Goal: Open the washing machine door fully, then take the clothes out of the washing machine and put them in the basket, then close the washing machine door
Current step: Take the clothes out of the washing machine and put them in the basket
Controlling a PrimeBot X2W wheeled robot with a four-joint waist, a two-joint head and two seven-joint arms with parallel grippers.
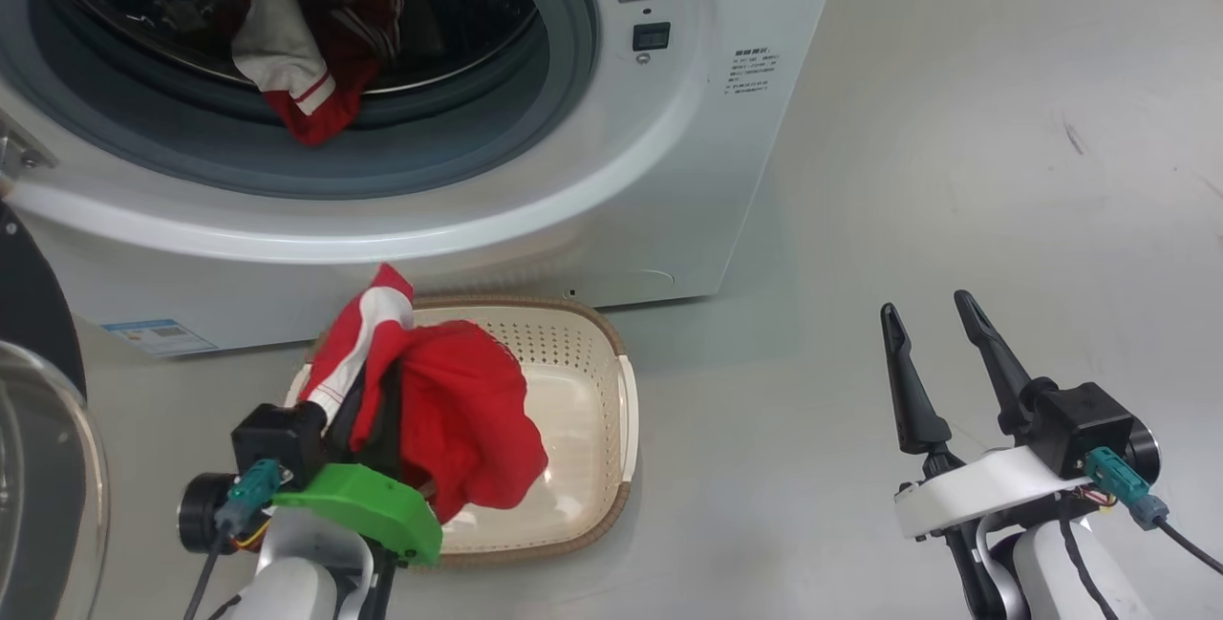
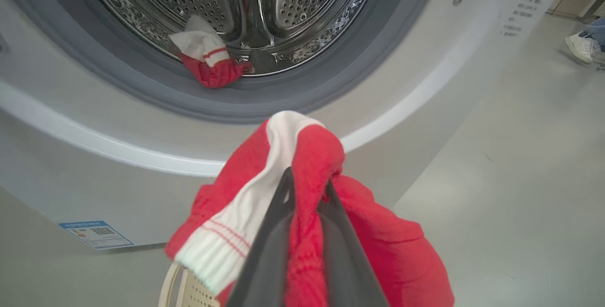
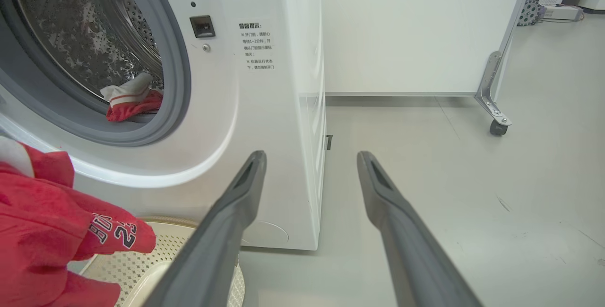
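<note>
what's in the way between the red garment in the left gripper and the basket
Nothing visible. The left gripper holds the red garment over the open basket, with only air beneath it.

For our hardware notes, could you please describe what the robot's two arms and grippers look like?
The left gripper and right gripper each have two long, tapering dark fingers on a black block. Each wrist has a teal plug with a dark cable. The left wrist wears a bright green curved cover; the right, a white cover. Both forearms are pale.
</note>
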